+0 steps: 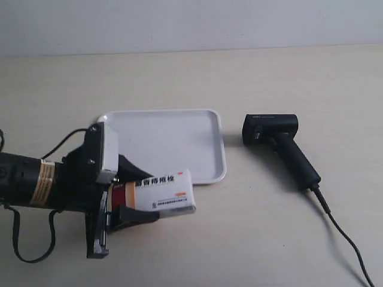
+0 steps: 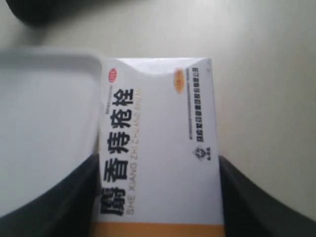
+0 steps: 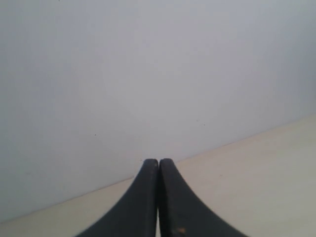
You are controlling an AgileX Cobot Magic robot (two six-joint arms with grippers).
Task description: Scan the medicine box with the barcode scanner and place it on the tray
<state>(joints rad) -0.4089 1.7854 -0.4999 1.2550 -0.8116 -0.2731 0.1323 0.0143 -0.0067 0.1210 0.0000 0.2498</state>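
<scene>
The medicine box (image 1: pixel 166 190), white with black Chinese lettering and a red and tan end, is held between the black fingers of my left gripper (image 1: pixel 145 193), the arm at the exterior view's left. It sits just in front of the near edge of the white tray (image 1: pixel 222 149). In the left wrist view the medicine box (image 2: pixel 158 108) fills the gap of the left gripper (image 2: pixel 157 159), with the tray (image 2: pixel 44 123) beside it. The black barcode scanner (image 1: pixel 278 140) lies on the table to the right of the tray in the exterior view, untouched. My right gripper (image 3: pixel 158 162) is shut on nothing, facing a pale wall.
The scanner's black cable (image 1: pixel 341 233) trails across the beige table toward the exterior view's lower right corner. A grey wall runs along the table's far edge. The right arm does not show in the exterior view.
</scene>
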